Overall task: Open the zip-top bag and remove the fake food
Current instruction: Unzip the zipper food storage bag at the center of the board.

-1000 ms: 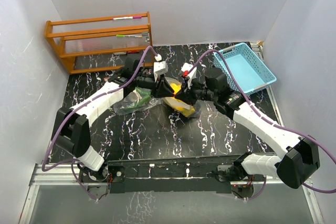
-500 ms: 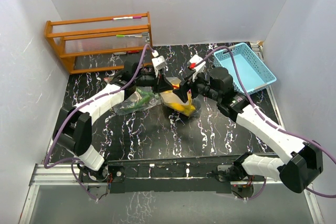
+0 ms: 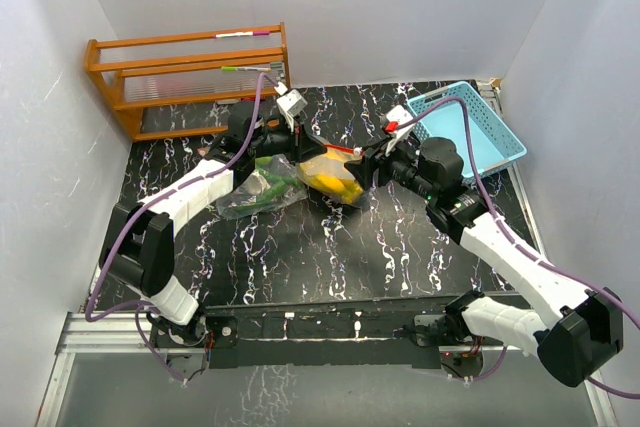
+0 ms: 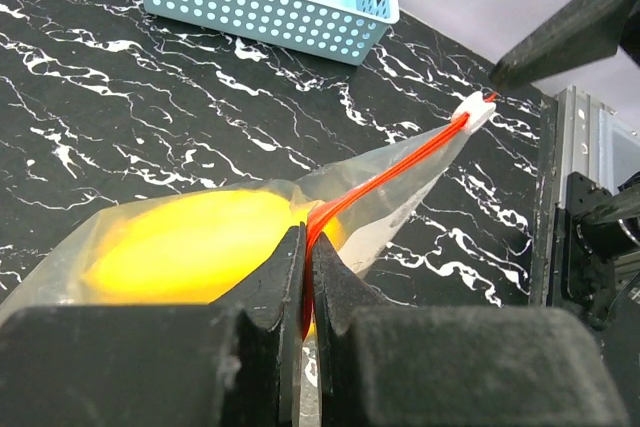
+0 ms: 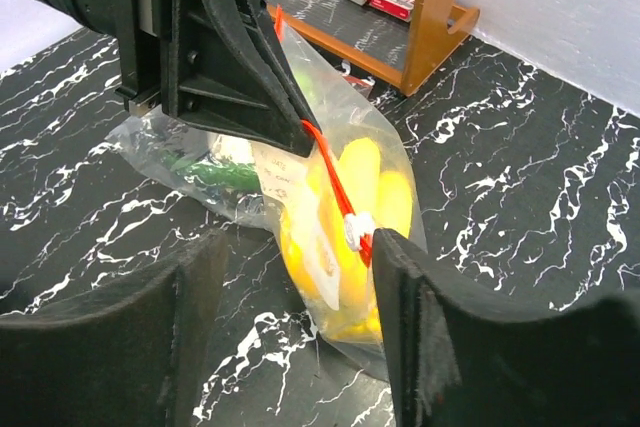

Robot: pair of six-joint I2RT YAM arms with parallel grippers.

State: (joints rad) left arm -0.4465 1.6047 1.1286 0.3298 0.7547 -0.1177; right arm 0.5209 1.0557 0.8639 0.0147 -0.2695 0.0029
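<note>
The clear zip-top bag [image 3: 322,169] hangs off the table between my two grippers, with yellow bananas [image 5: 352,185] of the fake food inside. My left gripper [image 4: 307,247] is shut on the bag's red zip strip [image 4: 400,172], seen in the top view as the left gripper [image 3: 300,145]. The white slider [image 5: 358,230] sits at the strip's far end, right beside one finger [image 5: 425,317] of my right gripper [image 5: 300,317]. That gripper is open and holds nothing. Green toy vegetables [image 5: 215,173] lie in clear plastic to the left of the bananas.
A light-blue perforated basket [image 3: 468,129] stands at the back right. An orange wooden rack [image 3: 190,77] is at the back left. The crumpled plastic with the green pieces [image 3: 258,193] rests on the black marbled table [image 3: 300,247] under the left arm.
My left gripper has shut on the red zip strip and drawn the bag toward the back of the table. My right gripper has opened, let go and backed off to the right.
</note>
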